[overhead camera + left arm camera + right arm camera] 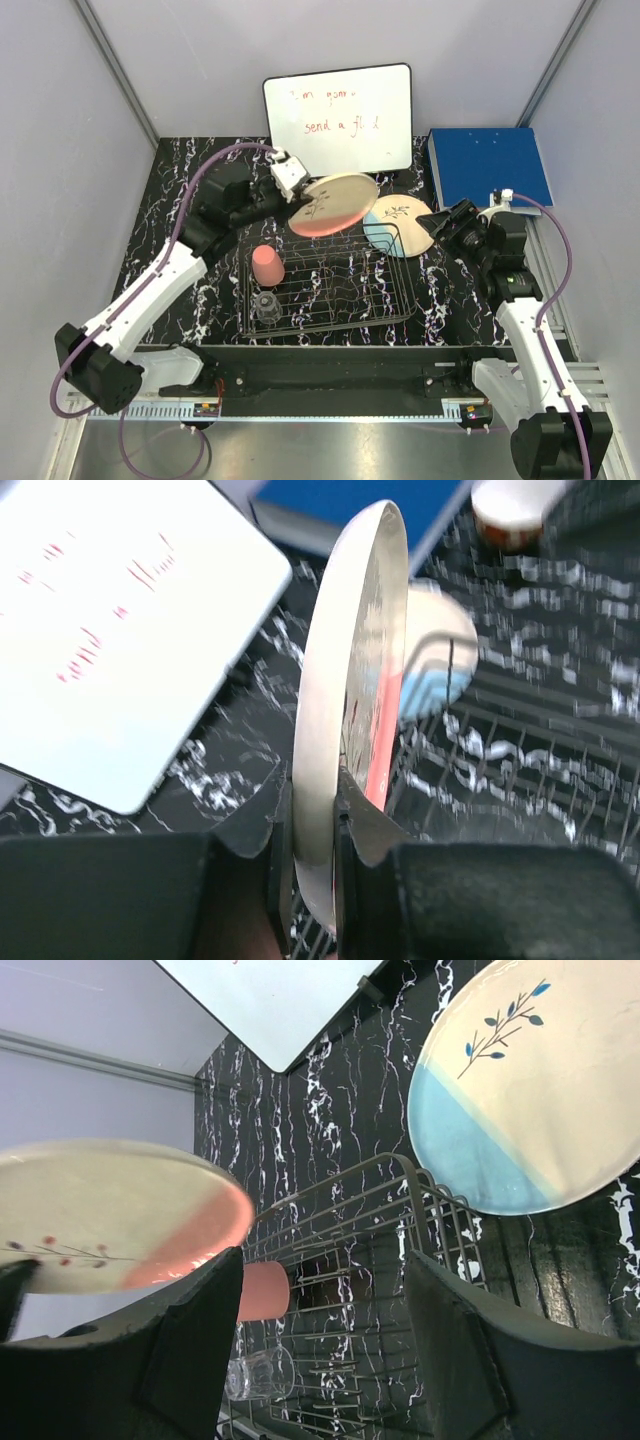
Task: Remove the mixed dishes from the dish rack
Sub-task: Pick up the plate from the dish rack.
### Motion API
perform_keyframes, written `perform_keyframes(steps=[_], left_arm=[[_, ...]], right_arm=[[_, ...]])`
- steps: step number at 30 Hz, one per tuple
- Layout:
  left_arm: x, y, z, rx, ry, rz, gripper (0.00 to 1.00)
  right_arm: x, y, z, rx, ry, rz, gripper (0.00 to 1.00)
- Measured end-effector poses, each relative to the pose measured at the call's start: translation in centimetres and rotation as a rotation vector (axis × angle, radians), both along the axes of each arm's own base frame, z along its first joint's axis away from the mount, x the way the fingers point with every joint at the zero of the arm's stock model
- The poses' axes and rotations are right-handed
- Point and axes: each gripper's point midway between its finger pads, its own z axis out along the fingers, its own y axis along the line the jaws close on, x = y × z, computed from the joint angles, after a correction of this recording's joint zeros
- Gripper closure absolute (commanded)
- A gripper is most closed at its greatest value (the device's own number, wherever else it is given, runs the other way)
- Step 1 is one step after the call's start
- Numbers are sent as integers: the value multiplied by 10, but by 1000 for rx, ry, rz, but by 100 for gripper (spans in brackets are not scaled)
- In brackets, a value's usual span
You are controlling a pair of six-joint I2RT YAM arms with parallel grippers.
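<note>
Left wrist: fingers (372, 832) around pink-banded plate (340, 700)

Whiteboard (338, 102), upper centre of the overhead view: red handwriting. Lower line reads "send a fl…", ending unclear; the faint upper line possibly reads "I'm gonna".
</note>
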Motion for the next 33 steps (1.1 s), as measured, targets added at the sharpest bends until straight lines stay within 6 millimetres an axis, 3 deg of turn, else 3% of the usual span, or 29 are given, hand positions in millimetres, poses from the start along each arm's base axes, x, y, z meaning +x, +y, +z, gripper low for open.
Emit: perform_keyframes(steps=[6,10,15,19,25,28,33], left_arm=[[0,8,57,-200,-16,67,100],[3,14,81,-352,118,120,100],[24,14,109,-595,359,117,100],[32,5,102,-755,557,68,100],[22,-14,74,-847,817,-20,100],[17,-17,69,-854,873,-36,100],[7,-24,77,-861,879,-94,100]], right_arm=[[-5,5,10,15,-31,30,27],[-9,14,28,47,-92,84,25],[-18,29,65,119,-218,172,23],[-29,36,96,164,-323,227,23],[-42,43,131,215,-448,287,24],[-39,46,135,236,-459,303,23],[-24,48,128,266,-422,310,24]])
